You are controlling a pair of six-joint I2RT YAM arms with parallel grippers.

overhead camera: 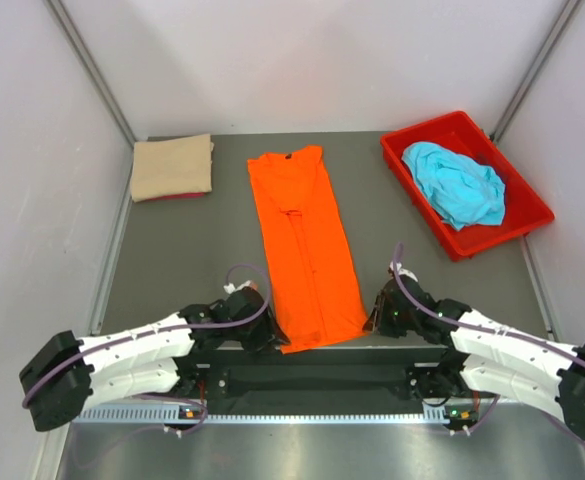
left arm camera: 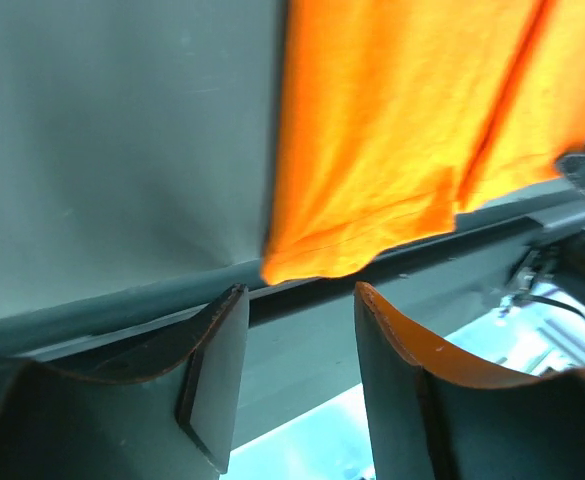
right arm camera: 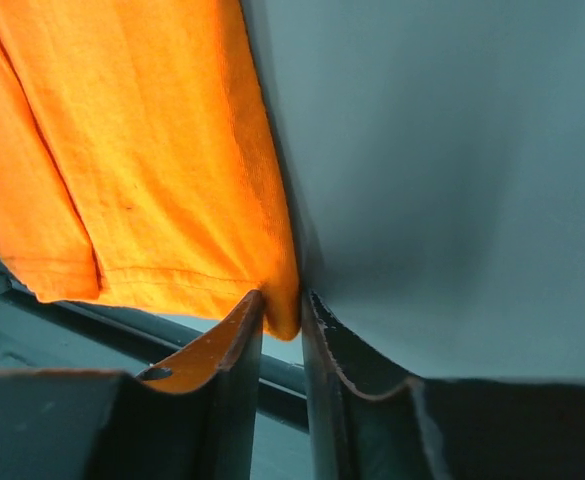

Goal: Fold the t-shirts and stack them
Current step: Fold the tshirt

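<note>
The orange t-shirt [overhead camera: 305,250] lies folded into a long strip down the middle of the table, its hem toward me. My right gripper [overhead camera: 370,322] sits at the hem's right corner; in the right wrist view its jaws [right arm camera: 284,300] are slightly open at that corner of orange cloth [right arm camera: 172,150]. At the hem's left corner is my left gripper [overhead camera: 275,338]. It stands open [left arm camera: 299,290], with the orange corner [left arm camera: 312,262] just beyond its fingertips and nothing between them. A tan t-shirt [overhead camera: 172,167] lies folded at the back left. A turquoise t-shirt [overhead camera: 457,182] is crumpled in the bin.
The red plastic bin [overhead camera: 424,129] stands at the back right. Slanted frame posts [overhead camera: 92,70] rise at both back corners. The table's near edge and a metal rail [overhead camera: 302,415] run just below the orange hem, between the two arm bases.
</note>
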